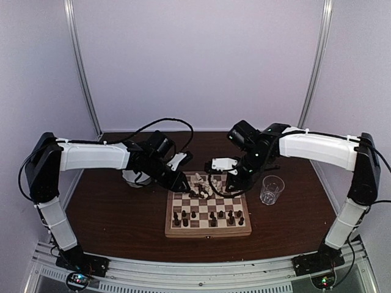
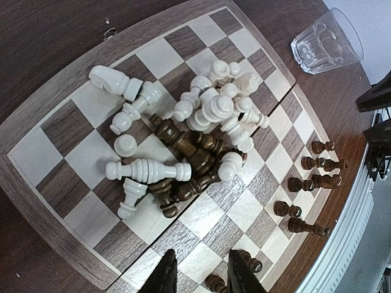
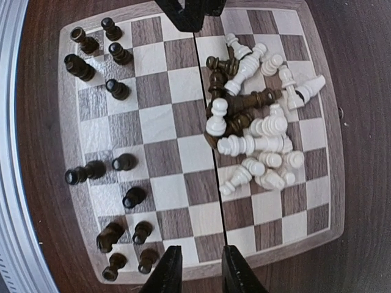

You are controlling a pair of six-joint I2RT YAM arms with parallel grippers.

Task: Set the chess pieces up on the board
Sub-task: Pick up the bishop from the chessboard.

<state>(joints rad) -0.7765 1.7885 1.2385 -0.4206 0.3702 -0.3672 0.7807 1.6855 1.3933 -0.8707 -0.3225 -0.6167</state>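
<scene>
The board (image 1: 208,232) lies between my two arms. A heap of toppled chess pieces (image 2: 195,134), cream-white and dark brown mixed, covers its far half (image 3: 253,125). Several dark pieces (image 3: 116,88) stand upright along the near rows (image 2: 314,180). My left gripper (image 2: 201,276) hovers above bare squares beside the heap, open, nothing between its fingers. My right gripper (image 3: 200,273) hangs over the board's edge on the opposite side, also open and holding nothing. In the top view both grippers, left (image 1: 183,183) and right (image 1: 231,183), sit at the board's far corners.
A clear drinking glass (image 1: 272,189) stands on the dark table just right of the board (image 2: 327,39). A white bowl (image 1: 131,177) is partly hidden behind my left arm. The left gripper's fingers (image 3: 183,15) show at the top of the right wrist view.
</scene>
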